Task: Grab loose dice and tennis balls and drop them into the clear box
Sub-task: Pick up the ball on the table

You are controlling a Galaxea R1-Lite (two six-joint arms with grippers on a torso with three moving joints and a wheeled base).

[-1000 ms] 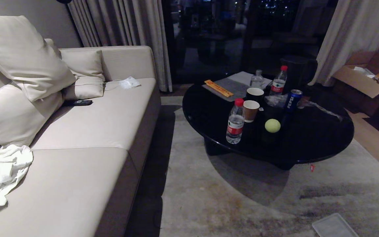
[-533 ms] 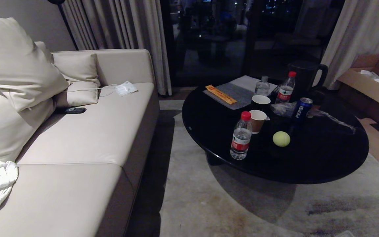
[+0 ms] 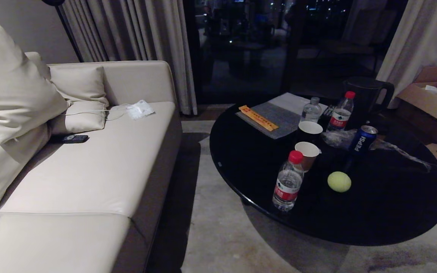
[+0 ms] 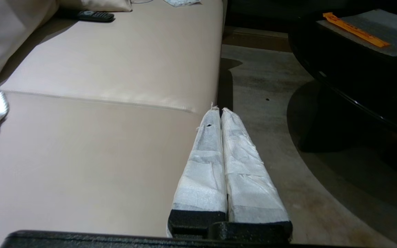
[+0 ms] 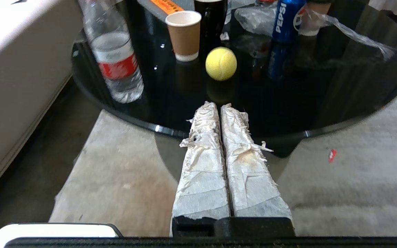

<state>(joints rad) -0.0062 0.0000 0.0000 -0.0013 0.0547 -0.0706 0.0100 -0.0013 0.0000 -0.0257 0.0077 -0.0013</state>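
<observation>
One fuzzy yellow-green tennis ball (image 3: 339, 181) rests on the round glossy black coffee table (image 3: 374, 220), at about 3 o'clock from the red-capped clear plastic water bottle (image 3: 288, 185) and 5 o'clock from the brown paper cup (image 3: 307, 155). Blue Pepsi can (image 3: 362, 138) at the ball's 1 o'clock. Left gripper (image 4: 220, 111) clenched, empty, beside the beige sofa (image 3: 89, 182). Right gripper (image 5: 219, 105) clenched, empty, short of the ball.

One tennis ball (image 3: 339, 181): fuzzy, yellow-green, resting loose on the glossy black round table (image 3: 374, 220) you face, near its front edge, just in front of the brown paper cup (image 3: 308, 155) and apart from the blue can (image 3: 362, 138). You see no others.
</observation>
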